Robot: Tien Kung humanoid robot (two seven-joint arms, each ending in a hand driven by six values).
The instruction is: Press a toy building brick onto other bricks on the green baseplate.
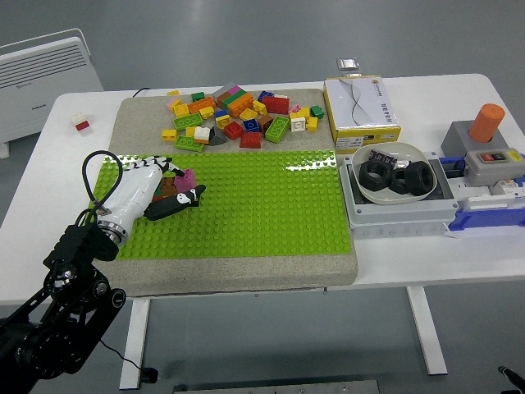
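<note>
Lower left of the frame: black left arm rising to a white-shelled left hand (161, 194) lying over the left part of the green baseplate (262, 213). Fingers curled down around a pink brick (185, 178) sitting on darker bricks (170, 186) at the baseplate's upper left, thumb (174, 203) stretched along the studs just below. Grey mat (238, 267) under the baseplate. Right of centre: grey tray holding a white bowl (392, 171) with black rings. Farther up, centre top: loose pile of coloured bricks (238, 119). Yellow-and-white box (361, 102) beside it, right.
</note>
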